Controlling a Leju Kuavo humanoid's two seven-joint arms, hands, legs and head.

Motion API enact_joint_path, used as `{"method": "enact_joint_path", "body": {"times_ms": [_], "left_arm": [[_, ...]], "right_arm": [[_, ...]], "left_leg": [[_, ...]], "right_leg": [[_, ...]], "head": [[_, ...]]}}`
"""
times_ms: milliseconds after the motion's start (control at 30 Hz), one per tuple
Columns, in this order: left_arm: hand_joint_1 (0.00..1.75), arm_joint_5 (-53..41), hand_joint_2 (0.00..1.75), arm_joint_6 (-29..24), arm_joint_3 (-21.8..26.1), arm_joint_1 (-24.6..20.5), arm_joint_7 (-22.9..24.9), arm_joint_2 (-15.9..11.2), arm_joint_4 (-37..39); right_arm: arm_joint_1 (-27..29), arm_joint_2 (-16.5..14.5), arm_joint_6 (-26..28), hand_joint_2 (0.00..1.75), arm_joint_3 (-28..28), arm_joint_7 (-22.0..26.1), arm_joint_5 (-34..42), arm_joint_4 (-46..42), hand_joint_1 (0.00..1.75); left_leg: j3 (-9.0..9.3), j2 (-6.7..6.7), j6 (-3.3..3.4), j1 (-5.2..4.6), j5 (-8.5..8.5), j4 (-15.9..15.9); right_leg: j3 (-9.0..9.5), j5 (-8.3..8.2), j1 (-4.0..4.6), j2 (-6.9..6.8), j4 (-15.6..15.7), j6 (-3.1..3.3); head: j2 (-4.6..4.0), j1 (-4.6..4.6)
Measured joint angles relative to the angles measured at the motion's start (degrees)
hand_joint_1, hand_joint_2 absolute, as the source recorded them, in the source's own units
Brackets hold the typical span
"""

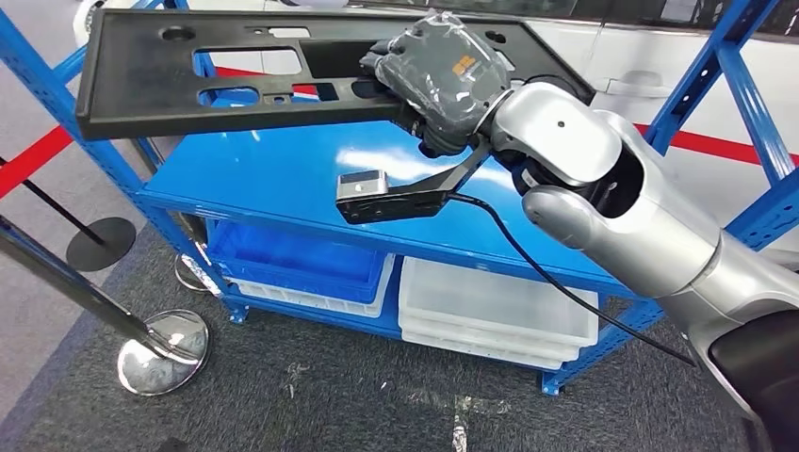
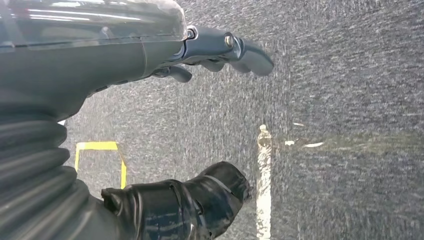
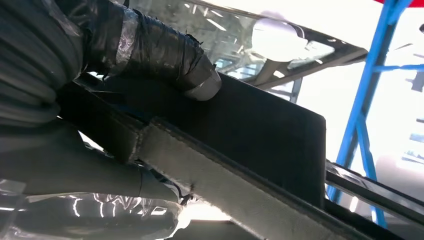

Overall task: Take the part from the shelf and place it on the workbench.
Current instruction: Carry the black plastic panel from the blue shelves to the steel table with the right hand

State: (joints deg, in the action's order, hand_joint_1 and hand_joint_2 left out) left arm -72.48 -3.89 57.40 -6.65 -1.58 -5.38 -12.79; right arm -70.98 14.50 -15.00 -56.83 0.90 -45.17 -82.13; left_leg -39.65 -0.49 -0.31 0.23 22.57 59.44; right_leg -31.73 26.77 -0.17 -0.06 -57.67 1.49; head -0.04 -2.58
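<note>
**One hand grips the black part above the blue shelf**

Head view: the right hand (image 1: 443, 80), wrapped in clear film, holds a long black plastic panel (image 1: 188, 80) with cut-out slots, raised over the top board of the blue shelf (image 1: 283, 179). White bins (image 1: 499, 315) and a blue bin (image 1: 292, 259) sit on the lower level.

Left wrist view: the left hand (image 2: 200, 55) hangs over grey carpet (image 2: 350, 100), fingers apart, holding nothing.

Right wrist view: the thumb (image 3: 165, 55) presses on the panel's dark face, the fingers beneath its edge.
</note>
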Motion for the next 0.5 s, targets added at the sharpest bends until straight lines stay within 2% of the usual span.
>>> {"method": "enact_joint_path", "body": {"times_ms": [33,100,133,167,200,233,267,300,333,367,433,467,500], "left_arm": [[0.00,0.0,1.75,0.0,0.0,0.0,0.1,0.0,0.0],[0.00,0.0,1.75,0.0,-0.2,-0.1,0.2,-0.1,0.0],[0.00,-0.1,1.75,0.1,-0.2,-0.1,0.3,-0.1,0.0],[0.00,-0.1,1.75,0.1,-0.3,-0.1,0.4,-0.1,0.0],[0.00,-0.1,1.75,0.1,-0.4,-0.2,0.4,-0.1,0.0],[0.00,-0.1,1.75,0.1,-0.4,-0.2,0.5,-0.1,0.0],[0.00,-0.1,1.75,0.1,-0.4,-0.3,0.5,-0.1,0.0],[0.00,-0.1,1.75,0.1,-0.4,-0.4,0.5,-0.2,0.0],[0.00,-0.1,1.75,0.1,-0.5,-0.5,0.6,-0.2,0.0],[0.00,-0.1,1.75,0.1,-0.6,-0.5,0.6,-0.2,0.0],[0.00,-0.1,1.75,0.1,-0.7,-0.5,0.6,-0.2,0.0],[0.00,-0.1,1.75,0.1,-0.8,-0.5,0.7,-0.2,0.0],[0.00,-0.1,1.75,0.1,-0.8,-0.6,0.7,-0.2,0.0]], "right_arm": [[0.0,-0.1,0.0,1.75,0.0,0.0,0.1,0.0,1.75],[-0.1,-0.2,-0.1,1.75,0.0,0.0,0.2,0.0,1.75],[-0.1,-0.3,-0.2,1.75,-0.1,0.0,0.2,0.0,1.75],[-0.1,-0.3,-0.2,1.75,-0.1,0.0,0.2,0.0,1.75],[0.0,-0.3,-0.2,1.75,-0.2,0.0,0.3,0.0,1.75],[0.0,-0.3,-0.3,1.75,-0.2,0.0,0.3,0.0,1.75],[-0.1,-0.3,-0.3,1.75,-0.3,0.0,0.3,0.0,1.75],[-0.1,-0.3,-0.2,1.75,-0.3,-0.1,0.3,0.0,1.75],[-0.1,-0.3,-0.2,1.75,-0.3,-0.1,0.3,0.0,1.75],[-0.2,-0.3,-0.2,1.75,-0.3,-0.1,0.3,0.0,1.75],[-0.3,-0.3,-0.3,1.75,-0.3,-0.2,0.3,0.0,1.75],[-0.3,-0.3,-0.3,1.75,-0.3,-0.2,0.3,0.0,1.75],[-0.4,-0.3,-0.3,1.75,-0.3,-0.2,0.4,0.0,1.75]], "left_leg": [[-0.82,-0.02,-0.42,0.04,2.24,2.0],[-2.69,0.10,-1.28,0.33,7.58,8.9],[-3.28,0.11,-1.64,0.51,9.06,12.1],[-3.19,0.14,-1.94,0.71,9.26,14.1],[-2.20,0.16,-2.18,0.93,8.37,14.1],[-0.12,0.18,-2.38,1.14,6.88,12.1],[2.59,0.19,-2.52,1.32,5.85,8.6],[5.44,0.13,-2.49,1.27,5.61,4.6],[7.47,0.01,-2.13,1.14,5.72,1.6],[8.51,-0.12,-1.69,0.96,6.19,-0.2],[8.31,-0.26,-0.48,0.74,5.80,-0.8],[7.99,-0.13,0.04,0.80,5.34,-0.9],[7.51,0.02,0.71,0.89,4.74,-1.0]], "right_leg": [[-0.52,-0.76,-0.23,-0.06,0.3,0.31],[-1.78,-1.95,-0.29,-0.05,0.4,0.67],[-2.49,-2.44,-0.30,-0.05,0.3,0.63],[-3.24,-2.90,-0.35,-0.06,0.1,0.52],[-4.01,-3.32,-0.43,-0.07,-0.1,0.35],[-4.81,-3.70,-0.53,-0.08,-0.5,0.10],[-5.52,-4.03,-0.62,-0.10,-0.9,-0.18],[-6.16,-4.30,-0.65,-0.10,-1.3,-0.51],[-6.57,-4.64,-0.64,-0.12,-1.5,-0.90],[-6.80,-5.01,-0.61,-0.14,-1.6,-1.26],[-7.02,-5.95,-0.53,-0.12,-1.4,-2.03],[-7.28,-5.78,-0.57,-0.04,-1.5,-2.30],[-7.76,-4.68,-0.56,0.01,-2.4,-2.49]], "head": [[0.00,-0.14],[0.00,-0.52],[0.00,-0.56],[0.00,-0.57],[0.00,-0.57],[0.00,-0.57],[0.00,-0.58],[0.00,-0.59],[0.00,-0.57],[0.00,-0.58],[0.00,-0.57],[0.00,-0.58],[0.00,-0.49]]}}
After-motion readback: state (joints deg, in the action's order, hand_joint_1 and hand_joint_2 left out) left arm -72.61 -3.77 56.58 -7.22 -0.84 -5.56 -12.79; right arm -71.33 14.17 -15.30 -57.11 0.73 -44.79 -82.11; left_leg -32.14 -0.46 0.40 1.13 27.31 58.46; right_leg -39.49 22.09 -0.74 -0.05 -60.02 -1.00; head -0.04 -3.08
